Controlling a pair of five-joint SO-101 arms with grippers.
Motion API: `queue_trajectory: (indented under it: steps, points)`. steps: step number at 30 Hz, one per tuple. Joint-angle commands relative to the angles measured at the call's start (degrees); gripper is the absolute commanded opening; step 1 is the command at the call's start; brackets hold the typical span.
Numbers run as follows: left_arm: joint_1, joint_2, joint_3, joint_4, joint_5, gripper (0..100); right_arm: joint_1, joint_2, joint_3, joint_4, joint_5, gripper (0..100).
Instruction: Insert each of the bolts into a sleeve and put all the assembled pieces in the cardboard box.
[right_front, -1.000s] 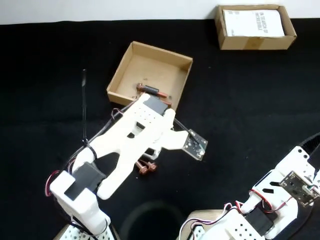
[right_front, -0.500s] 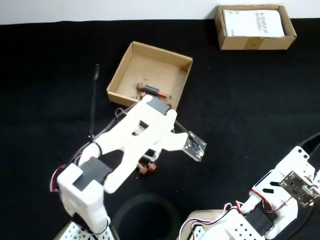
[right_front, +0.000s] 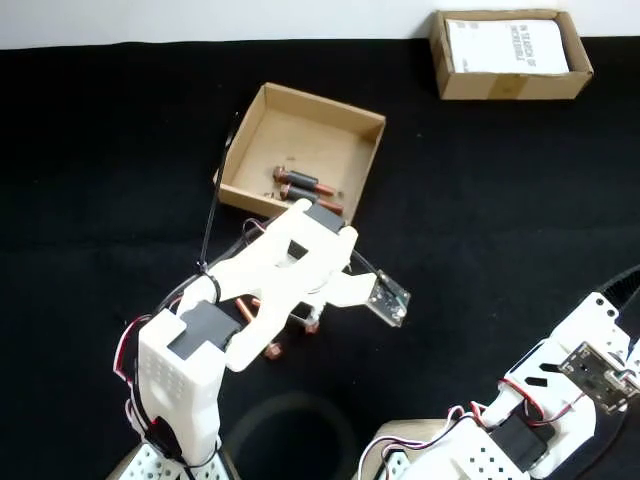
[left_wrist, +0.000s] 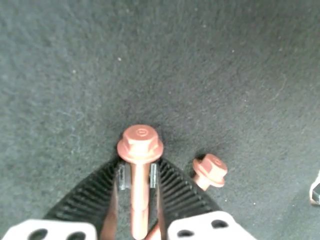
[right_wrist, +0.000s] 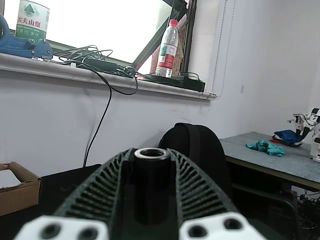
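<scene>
**Bolt and sleeve gripped over black felt**

The left pincer (left_wrist: 140, 172) is clamped on the shank of a copper-coloured bolt (left_wrist: 140, 145), its head pointing toward the dark, felt-like tabletop (right_front: 480, 220) on the arms' side of the cardboard box (right_front: 300, 100). A second bolt (left_wrist: 209, 172) lies just beside it. Two assembled pieces (right_front: 305, 187) rest inside the box. The right pincer (right_wrist: 151, 156), well apart from the box, grips a black sleeve (right_wrist: 151, 190). It faces a white-walled room with a windowsill (right_wrist: 60, 65) strewn with cables (right_wrist: 100, 52), a plastic bottle (right_wrist: 168, 42) and a desk (right_wrist: 270, 160) bearing a teal cloth (right_wrist: 262, 146).
</scene>
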Motion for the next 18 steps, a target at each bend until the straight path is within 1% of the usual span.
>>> queue_trajectory:
  steps: [1, 3, 4, 6, 9, 12, 14, 18]
  points:
    - [-0.22, -1.89, -2.15, -0.97, 0.35, 1, -0.75, 0.04, 6.99, -1.1, 0.44, 0.7]
    - [-0.04, -5.67, -2.07, -0.88, 0.79, 1, -1.19, 0.13, 7.25, -0.92, 0.0, 0.7]
    - [0.57, -8.04, -1.98, -0.88, 2.55, 1, -2.07, 0.13, 7.25, -0.04, 0.0, 0.7]
    - [1.8, -13.85, -2.68, -1.41, 9.23, 1, -4.44, 0.13, 6.73, 4.0, -0.53, 0.7]
    - [3.74, -22.11, -7.78, -1.41, 22.15, 1, -9.36, -0.04, 4.97, 9.19, -5.27, 0.7]
    - [4.44, -28.44, -13.49, -1.41, 36.22, 1, -15.08, 0.13, -0.66, 16.04, -8.53, 0.7]
    - [4.35, -32.13, -16.57, -1.41, 45.63, 1, -19.91, 0.13, -4.26, 21.14, -10.81, 0.7]
    - [3.65, -39.08, -19.47, -1.41, 64.88, 1, -32.84, 0.13, -7.34, 29.76, -11.43, 0.7]
